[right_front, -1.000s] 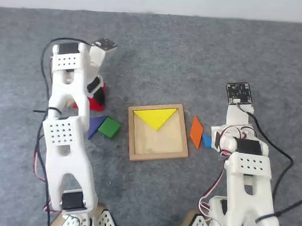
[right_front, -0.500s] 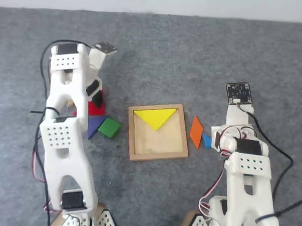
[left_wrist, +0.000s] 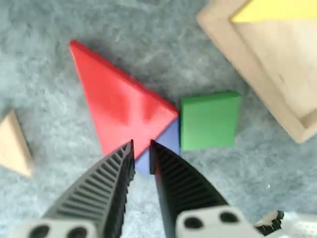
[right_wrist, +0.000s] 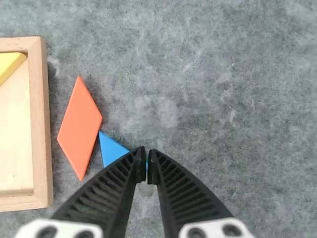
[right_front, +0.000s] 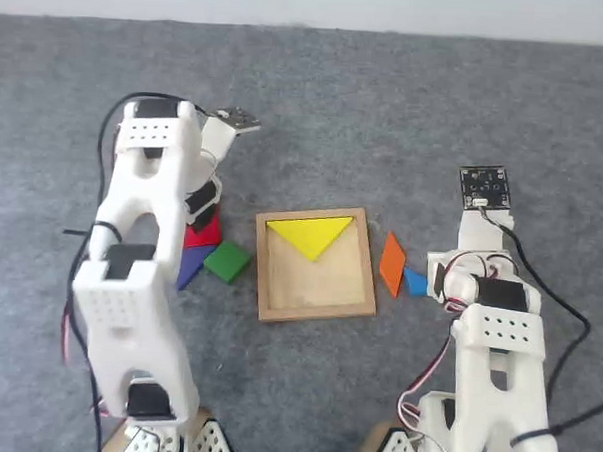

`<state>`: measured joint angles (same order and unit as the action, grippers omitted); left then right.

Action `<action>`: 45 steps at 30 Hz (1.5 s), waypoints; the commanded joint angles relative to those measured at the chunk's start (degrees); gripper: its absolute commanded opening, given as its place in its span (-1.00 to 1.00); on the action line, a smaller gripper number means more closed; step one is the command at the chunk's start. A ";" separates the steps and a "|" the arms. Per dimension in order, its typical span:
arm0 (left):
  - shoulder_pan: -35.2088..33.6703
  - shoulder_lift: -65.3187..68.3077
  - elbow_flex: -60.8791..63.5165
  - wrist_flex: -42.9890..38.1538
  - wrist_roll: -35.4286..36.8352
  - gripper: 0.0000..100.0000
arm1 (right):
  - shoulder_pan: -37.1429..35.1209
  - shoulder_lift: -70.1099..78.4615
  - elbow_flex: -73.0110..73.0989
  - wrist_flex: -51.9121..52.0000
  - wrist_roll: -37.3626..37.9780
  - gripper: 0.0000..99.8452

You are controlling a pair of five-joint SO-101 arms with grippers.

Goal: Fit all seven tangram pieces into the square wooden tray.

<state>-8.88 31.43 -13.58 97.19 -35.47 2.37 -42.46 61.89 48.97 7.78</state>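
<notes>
The square wooden tray (right_front: 315, 312) holds a yellow triangle (right_front: 309, 233) along its far side. Left of the tray a red triangle (left_wrist: 121, 106) lies partly over a purple triangle (left_wrist: 168, 141), touching a green square (left_wrist: 209, 120). My left gripper (left_wrist: 141, 146) is shut on the red triangle's edge. A pale wooden triangle (left_wrist: 12, 144) lies farther from the tray. Right of the tray sit an orange parallelogram (right_wrist: 79, 126) and a small blue triangle (right_wrist: 113, 148). My right gripper (right_wrist: 144, 156) is shut, with its tips at the blue triangle's corner.
Grey carpet covers the table. The tray's near half (right_front: 314, 282) is bare wood. The left arm (right_front: 147, 209) stands over the pieces on the left and hides part of them from above. There is open carpet beyond the tray and at the front.
The left arm has swung right toward the tray, taking the red triangle with it. The green square has been nudged slightly right. The right arm has barely shifted.
</notes>
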 commanded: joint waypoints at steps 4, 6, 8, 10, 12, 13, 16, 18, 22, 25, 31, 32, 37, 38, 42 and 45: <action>-0.79 -15.82 10.07 -5.45 2.29 -0.79 | 0.66 -2.07 -0.35 -0.84 -0.35 -0.97; -1.93 -16.79 12.53 -8.26 4.22 -0.67 | 0.66 -2.07 -0.35 -0.84 -0.44 -0.97; -2.90 -16.62 14.73 -12.57 4.92 -0.50 | 0.66 -2.07 -0.35 -0.84 -0.44 -0.97; -3.08 -15.12 15.96 -16.88 4.75 -0.37 | 0.66 -2.07 -0.35 -0.84 -0.44 -0.97; -2.64 -12.40 15.87 -19.43 4.66 -0.31 | 0.66 -2.07 -0.35 -0.84 -0.35 -0.97; -2.29 -10.81 15.52 -20.48 4.66 -0.31 | 0.66 -2.07 -0.35 -0.92 -0.26 -0.97; -2.73 -5.54 11.65 -21.89 4.66 -0.31 | 0.66 -2.07 -0.35 -0.92 -0.09 -0.97; -4.31 -1.76 7.08 -21.45 4.57 -0.31 | 0.66 -2.07 -0.35 -0.92 -0.09 -0.97; -5.36 5.45 -0.92 -14.51 0.70 -0.31 | 0.66 -2.15 -0.35 -0.92 -0.09 -0.96; -5.36 9.05 -5.14 -11.43 -1.58 -0.31 | 0.66 -2.15 -0.35 -0.92 -0.09 -0.96; -5.98 11.08 -9.45 -11.34 -2.20 -0.31 | 0.75 -2.15 -0.35 -0.92 -0.09 -0.96; -6.15 11.16 -9.45 -11.08 -3.08 -0.31 | 0.75 -2.15 -0.35 -0.92 -0.09 -0.96; -7.74 11.25 -9.36 -8.44 -8.88 -0.32 | 0.75 -2.15 -0.35 -1.01 -0.09 -0.96; -7.91 11.25 -9.36 -8.35 -9.49 -0.33 | 0.75 -2.15 -0.35 -1.01 -0.09 -0.96; -7.38 11.34 -9.36 -9.49 -8.26 -0.34 | 0.75 -2.15 -0.35 -1.01 -0.09 -0.96; -7.03 11.34 -9.36 -9.41 -6.59 -0.28 | 0.75 -2.15 -0.35 -1.01 -0.09 -0.96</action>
<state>-15.82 42.95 -20.35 87.43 -43.65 2.37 -42.46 61.89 48.97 7.78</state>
